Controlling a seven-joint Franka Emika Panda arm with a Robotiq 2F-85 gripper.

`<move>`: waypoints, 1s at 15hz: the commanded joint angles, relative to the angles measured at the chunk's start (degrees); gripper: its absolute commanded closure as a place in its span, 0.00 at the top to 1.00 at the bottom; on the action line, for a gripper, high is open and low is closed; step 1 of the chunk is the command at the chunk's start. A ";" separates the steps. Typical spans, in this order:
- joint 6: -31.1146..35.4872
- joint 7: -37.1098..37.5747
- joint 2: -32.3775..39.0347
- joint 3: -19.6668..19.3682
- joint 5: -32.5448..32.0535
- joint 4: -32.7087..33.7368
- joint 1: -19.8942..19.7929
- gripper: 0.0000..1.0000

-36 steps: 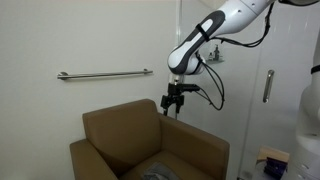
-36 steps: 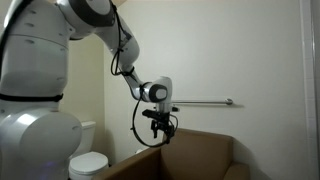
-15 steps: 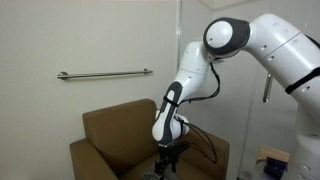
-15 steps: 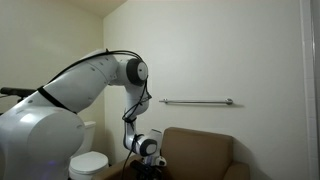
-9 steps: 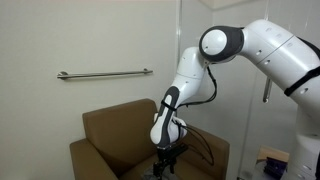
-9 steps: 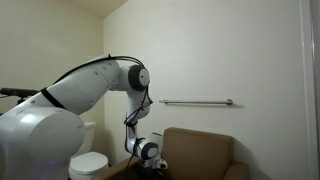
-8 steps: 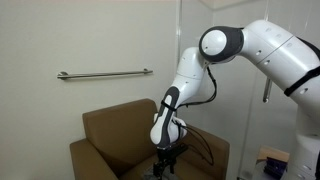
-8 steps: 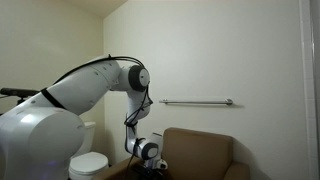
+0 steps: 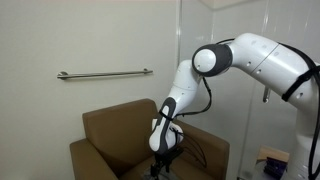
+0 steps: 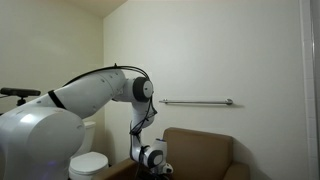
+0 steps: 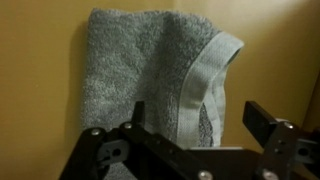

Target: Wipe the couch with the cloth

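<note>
A grey folded cloth [image 11: 150, 75] lies flat on the brown seat of the couch [image 11: 40, 80]. My gripper [image 11: 200, 118] is open just above it. One finger is over the cloth and the other over bare seat just past its hemmed edge. In both exterior views the gripper [image 9: 160, 168] [image 10: 155, 171] is down at the seat of the brown couch [image 9: 110, 128] [image 10: 205, 150], and part of the cloth shows below it in the first.
A metal grab bar [image 9: 105, 74] [image 10: 196, 101] runs along the wall above the couch back. A white toilet [image 10: 88, 161] stands beside the couch. A glass door with a handle [image 9: 267, 86] and a small box [image 9: 272, 158] are on the far side.
The arm has come down from above the couch back to the seat. In the last half second its elbow dropped and the gripper sank a little lower over the cloth.
</note>
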 commanded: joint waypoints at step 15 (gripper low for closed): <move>-10.98 -3.00 15.60 4.98 -3.70 19.15 -5.96 0.37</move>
